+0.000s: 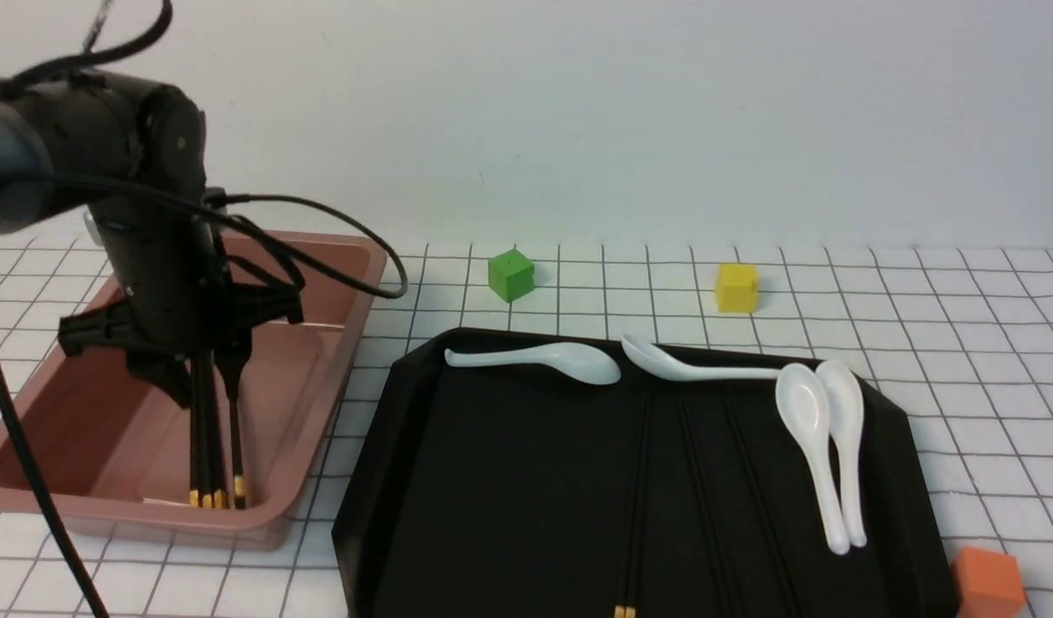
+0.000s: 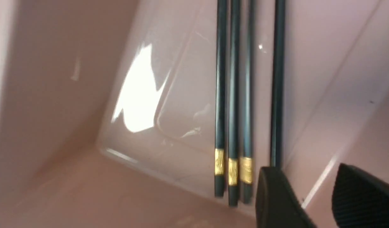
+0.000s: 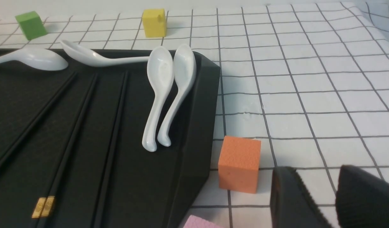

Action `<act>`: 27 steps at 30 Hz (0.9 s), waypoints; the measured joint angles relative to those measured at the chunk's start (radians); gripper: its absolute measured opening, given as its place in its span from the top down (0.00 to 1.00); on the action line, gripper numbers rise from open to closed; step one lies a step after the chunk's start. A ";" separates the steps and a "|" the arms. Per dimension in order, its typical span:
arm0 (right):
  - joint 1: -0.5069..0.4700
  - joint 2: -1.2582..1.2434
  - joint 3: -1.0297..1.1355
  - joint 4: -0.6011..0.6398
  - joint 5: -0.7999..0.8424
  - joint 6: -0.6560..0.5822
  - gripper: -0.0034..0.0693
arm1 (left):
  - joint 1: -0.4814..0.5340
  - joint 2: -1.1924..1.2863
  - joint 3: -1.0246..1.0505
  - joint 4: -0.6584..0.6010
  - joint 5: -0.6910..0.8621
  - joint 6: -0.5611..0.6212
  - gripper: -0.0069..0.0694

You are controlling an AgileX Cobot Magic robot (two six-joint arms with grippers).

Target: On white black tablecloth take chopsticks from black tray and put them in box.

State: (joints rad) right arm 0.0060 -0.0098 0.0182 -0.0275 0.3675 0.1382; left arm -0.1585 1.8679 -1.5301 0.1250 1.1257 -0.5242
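Four long, thin black chopsticks with gold ends (image 2: 234,95) are lying flat in the deep pinkish-brown plastic box (image 1: 354,283), where the left gripper (image 2: 307,174) is hovering over them with jaws parted and empty. More chopsticks (image 3: 67,142) are lying on the large glossy black tray (image 1: 509,481), long axes running from its far rim toward the robot. The right gripper (image 3: 318,177), jaws likewise standing apart around nothing, is hanging over the white black-gridded tablecloth (image 3: 308,79) beyond the tray's right edge, so it is probably sitting nearer, with them lying to its left.
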 joint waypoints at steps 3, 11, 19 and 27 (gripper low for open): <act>0.000 0.000 0.000 0.000 0.000 0.000 0.62 | 0.000 -0.064 -0.053 -0.001 0.063 0.040 0.65; 0.000 0.000 0.000 0.000 0.000 0.000 0.62 | 0.000 -0.401 -0.012 -0.056 0.103 0.155 0.93; 0.000 0.000 0.000 0.000 0.000 0.000 0.62 | 0.000 -0.848 0.418 -0.190 -0.213 0.290 0.93; 0.000 0.000 0.000 0.000 0.000 0.000 0.62 | 0.000 -1.371 1.019 -0.399 -0.679 0.325 0.93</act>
State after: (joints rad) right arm 0.0060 -0.0098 0.0182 -0.0275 0.3675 0.1382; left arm -0.1585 0.4972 -0.5115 -0.2744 0.4466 -0.1992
